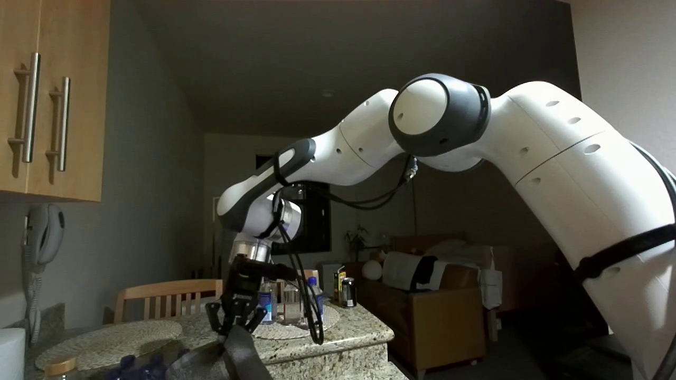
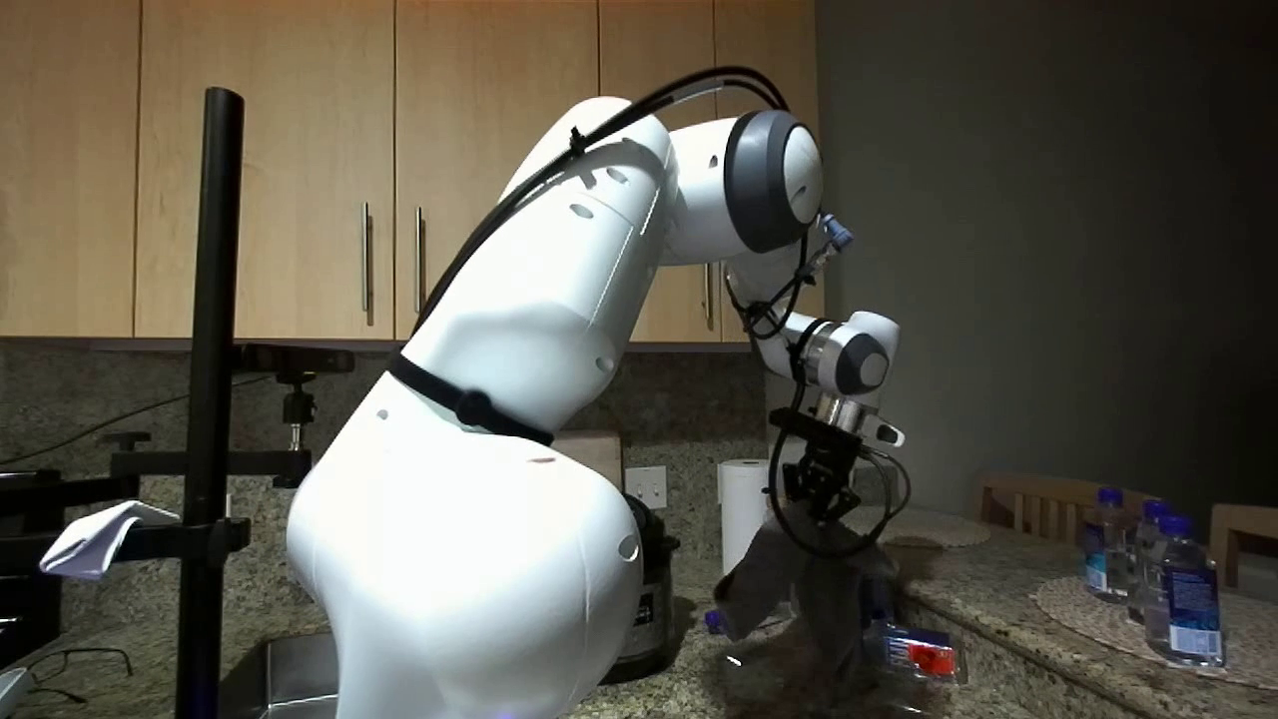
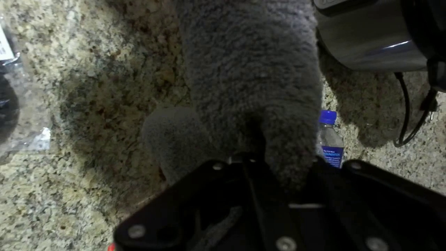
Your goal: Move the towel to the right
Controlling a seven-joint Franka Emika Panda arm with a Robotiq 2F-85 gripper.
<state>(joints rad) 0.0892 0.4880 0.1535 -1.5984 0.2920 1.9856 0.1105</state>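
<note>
The grey towel [image 1: 203, 364] hangs from my gripper [image 1: 234, 326] at the bottom of an exterior view. It also shows in an exterior view [image 2: 764, 574], draped in folds below the gripper [image 2: 827, 511] and above the granite counter. In the wrist view the towel [image 3: 251, 62] fills the upper middle, and a bunched part of it is pinched between the dark fingers of my gripper [image 3: 278, 167]. The fingertips are partly buried in the cloth. The lower end of the towel is dark in an exterior view, so I cannot tell whether it touches the counter.
A capped bottle [image 3: 329, 139] lies beside the towel, near a metal cooker [image 3: 369, 38]. A package with a red label [image 2: 929, 657] lies on the counter. Several water bottles [image 2: 1188, 599] stand on the raised ledge. A paper roll [image 2: 742, 509] stands behind the towel.
</note>
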